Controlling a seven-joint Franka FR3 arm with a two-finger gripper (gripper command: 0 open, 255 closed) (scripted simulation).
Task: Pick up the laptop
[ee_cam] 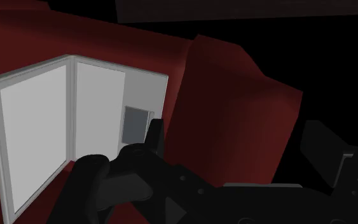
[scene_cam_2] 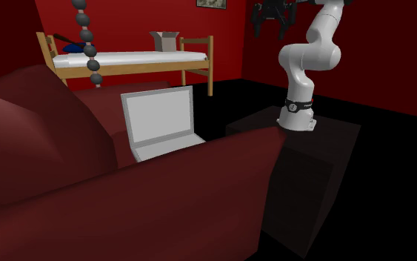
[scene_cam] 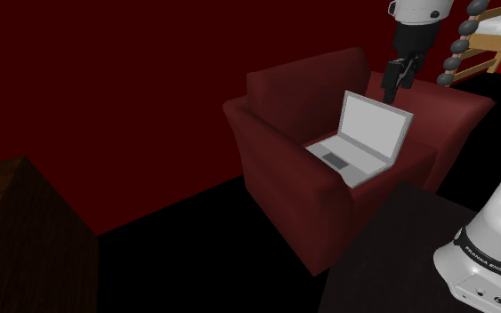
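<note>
the open light-grey laptop (scene_cam: 368, 133) sits on the seat of a dark red upholstered armchair (scene_cam: 284, 191), with its blank screen upright and its keys too faint to make out. the all-black two-finger gripper (scene_cam: 392, 84) hangs above the chair, apart from the laptop, its fingers (ee_cam: 155, 137) spread wide around nothing. a black band (scene_cam: 481, 252) on the white arm (scene_cam_2: 310, 52) reads "franka emika". the shoulder view's edges cut off the arm's upper links.

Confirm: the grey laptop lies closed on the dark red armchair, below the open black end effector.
Not closed: the shoulder view shows the grey laptop open, screen upright. It is on the dark red armchair, below the open black end effector.
</note>
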